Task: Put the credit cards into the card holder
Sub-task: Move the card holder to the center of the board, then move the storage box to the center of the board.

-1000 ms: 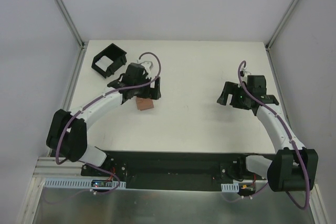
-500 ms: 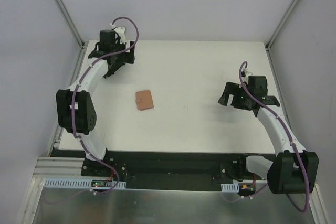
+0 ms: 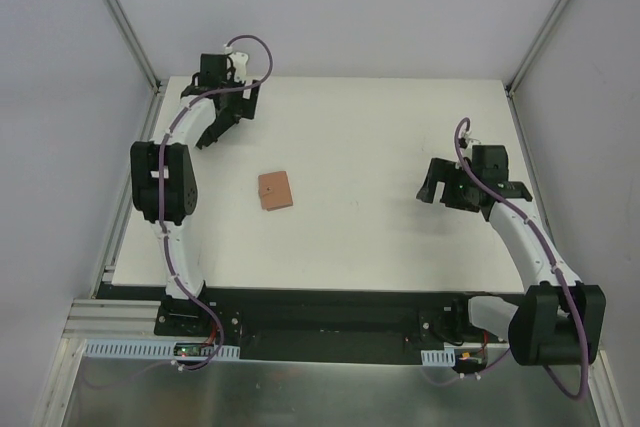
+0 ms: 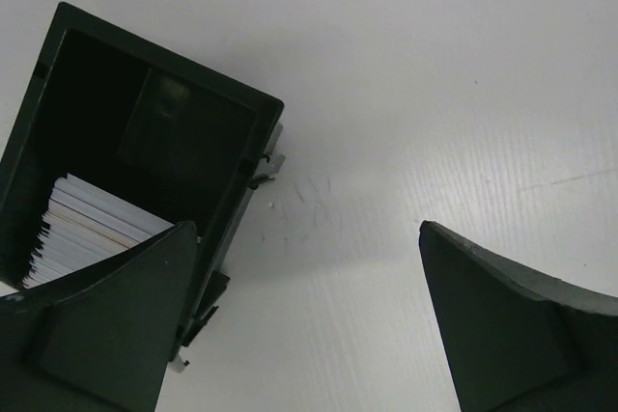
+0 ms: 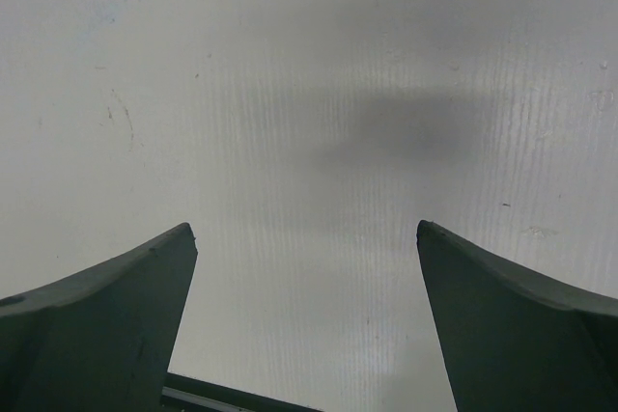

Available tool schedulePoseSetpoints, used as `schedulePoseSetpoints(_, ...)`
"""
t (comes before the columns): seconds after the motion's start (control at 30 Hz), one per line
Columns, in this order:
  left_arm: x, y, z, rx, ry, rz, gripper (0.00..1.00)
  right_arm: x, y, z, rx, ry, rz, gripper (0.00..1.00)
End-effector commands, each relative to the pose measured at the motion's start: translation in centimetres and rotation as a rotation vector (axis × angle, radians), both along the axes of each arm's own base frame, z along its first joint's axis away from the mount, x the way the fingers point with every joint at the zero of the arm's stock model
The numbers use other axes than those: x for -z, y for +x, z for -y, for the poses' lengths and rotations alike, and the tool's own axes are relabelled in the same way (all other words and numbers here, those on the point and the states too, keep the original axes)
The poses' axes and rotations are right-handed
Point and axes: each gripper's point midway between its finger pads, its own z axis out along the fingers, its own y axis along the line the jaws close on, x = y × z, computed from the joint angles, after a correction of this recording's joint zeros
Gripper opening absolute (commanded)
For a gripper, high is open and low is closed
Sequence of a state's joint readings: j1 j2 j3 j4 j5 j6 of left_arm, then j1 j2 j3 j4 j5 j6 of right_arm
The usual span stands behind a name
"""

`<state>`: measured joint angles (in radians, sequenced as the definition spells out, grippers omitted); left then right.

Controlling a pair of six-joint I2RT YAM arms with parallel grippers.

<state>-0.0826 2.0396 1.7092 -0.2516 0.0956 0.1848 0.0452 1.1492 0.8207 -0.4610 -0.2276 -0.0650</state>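
Note:
The card holder (image 3: 276, 190), a small tan-brown wallet, lies flat near the middle of the white table (image 3: 380, 137), with no gripper near it. The credit cards (image 4: 85, 235) show in the left wrist view as a pale stack standing inside a black open box (image 4: 208, 108). My left gripper (image 3: 228, 123) hangs open over the back left corner, its left finger over the box's near edge (image 4: 307, 229). The top view hides the box under that arm. My right gripper (image 3: 432, 183) stands open above bare table at the right (image 5: 304, 229).
Grey walls with metal frame posts (image 3: 125, 22) close in the table at the back and sides. The table's left edge (image 3: 135, 177) runs close beside the left arm. Both arm bases sit on the dark rail (image 3: 330, 312) at the near edge.
My left arm has swung from over the card holder to the back left corner above the black box, leaving the card holder uncovered. The right arm has stayed put.

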Motion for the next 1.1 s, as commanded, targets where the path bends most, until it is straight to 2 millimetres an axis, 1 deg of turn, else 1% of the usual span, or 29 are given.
schedulePoseSetpoints(0.0, -1.7, 2.1, -1.3, 0.015, 0.063, 0.062, 0.97, -0.4, 0.5, 0.2, 0.001, -0.004, -0.002, 0.99)
schedulePoseSetpoints(0.07, -1.7, 2.7, -2.0, 0.017, 0.075, 0.07, 0.98, -0.3, 0.4, 0.3, 0.002, -0.008, -0.003, 1.0)
schedulePoseSetpoints(0.13, -1.5, 3.0, -2.2, 0.032, 0.069, 0.069, 0.98, -0.3, 0.5, 0.4, 0.007, -0.014, -0.003, 1.0)
schedulePoseSetpoints(0.17, -1.8, 3.1, -2.0, 0.044, 0.063, 0.075, 0.98, -0.3, 0.5, 0.4, 0.007, -0.015, -0.002, 0.99)
schedulePoseSetpoints(0.3, -1.6, 3.0, -1.6, 0.074, 0.021, 0.07, 0.98, -0.2, 0.6, 0.2, 0.005, -0.002, -0.013, 0.99)
schedulePoseSetpoints(0.33, -1.2, 3.0, -1.5, 0.081, 0.015, 0.063, 0.98, -0.1, 0.6, 0.2, 0.004, -0.001, -0.016, 1.0)
schedulePoseSetpoints(0.4, -0.9, 3.0, -1.8, 0.065, 0.014, 0.053, 0.98, 0.1, 0.6, 0.3, 0.008, -0.004, -0.023, 0.99)
schedulePoseSetpoints(0.57, 0.8, 2.6, -2.2, 0.053, 0.001, 0.01, 0.99, 0.0, 0.6, 0.3, 0.006, -0.007, -0.022, 0.99)
schedulePoseSetpoints(0.7, 2.2, 2.3, -2.0, 0.047, -0.014, -0.025, 0.98, 0.1, 0.7, 0.2, 0.003, 0.0, -0.027, 0.99)
schedulePoseSetpoints(0.8, 2.7, 2.1, -1.8, 0.043, -0.027, -0.04, 0.96, 0.3, 0.6, 0.3, 0.001, -0.008, -0.03, 0.99)
schedulePoseSetpoints(1.07, 1.9, 0.9, 0.1, 0.131, -0.102, -0.042, 0.93, 0.3, 0.8, 0.1, 0.004, 0.003, -0.035, 1.0)
